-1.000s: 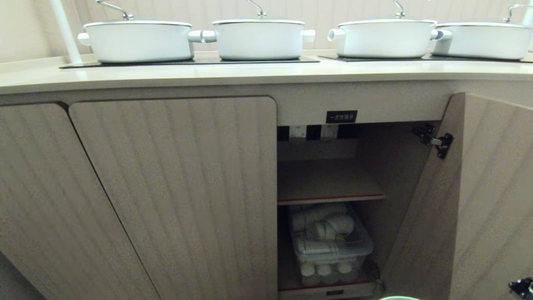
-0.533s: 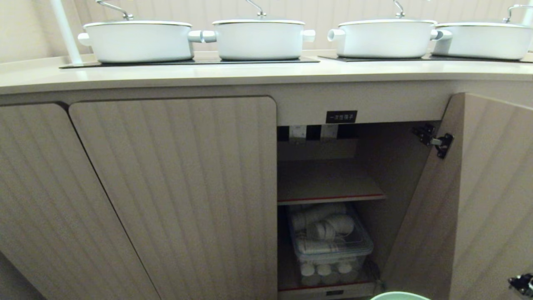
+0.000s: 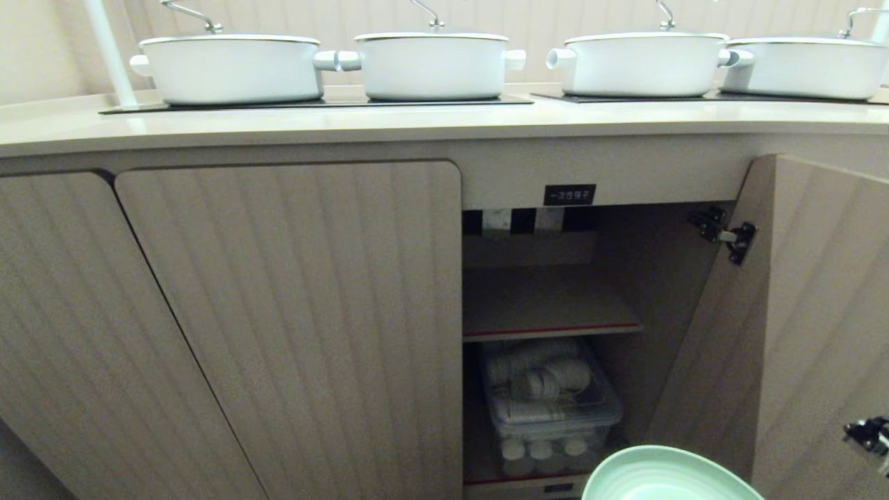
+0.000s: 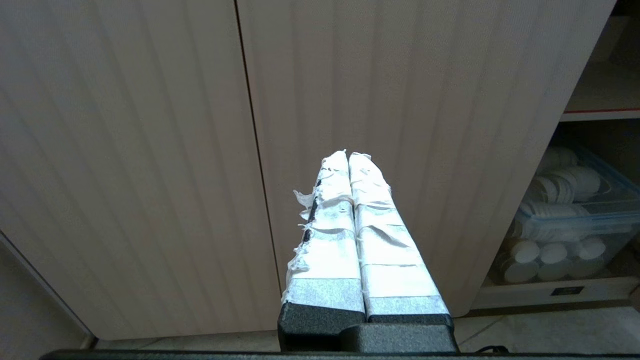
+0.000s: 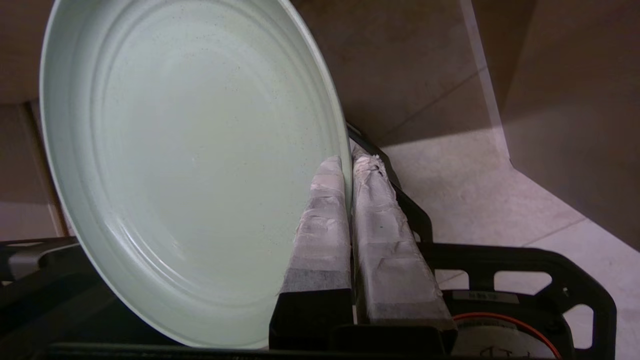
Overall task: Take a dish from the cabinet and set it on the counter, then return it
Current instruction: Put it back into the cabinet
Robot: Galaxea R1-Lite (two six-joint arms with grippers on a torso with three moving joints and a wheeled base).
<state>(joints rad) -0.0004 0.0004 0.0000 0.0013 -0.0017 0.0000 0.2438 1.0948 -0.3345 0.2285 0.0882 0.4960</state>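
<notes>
The dish (image 3: 667, 476), a pale mint-green plate, shows at the bottom edge of the head view, just in front of the open cabinet (image 3: 542, 305). My right gripper (image 5: 350, 160) is shut on the dish (image 5: 190, 165), with its taped fingers pinching the rim, one on each face. The cabinet door (image 3: 819, 312) stands swung open to the right under a small black label (image 3: 569, 194). The counter (image 3: 417, 125) runs above. My left gripper (image 4: 348, 154) is shut on nothing and faces the closed doors.
Several white lidded pots (image 3: 430, 66) stand on black hob panels along the counter. A clear plastic box (image 3: 552, 403) of white cups fills the cabinet's lower space; the shelf above it is bare. A black part of my right arm (image 3: 868, 437) shows at the right edge.
The dish has risen into the head view from the bottom edge, from a thin sliver to a broad arc. The black arm part at the right edge has also moved up.
</notes>
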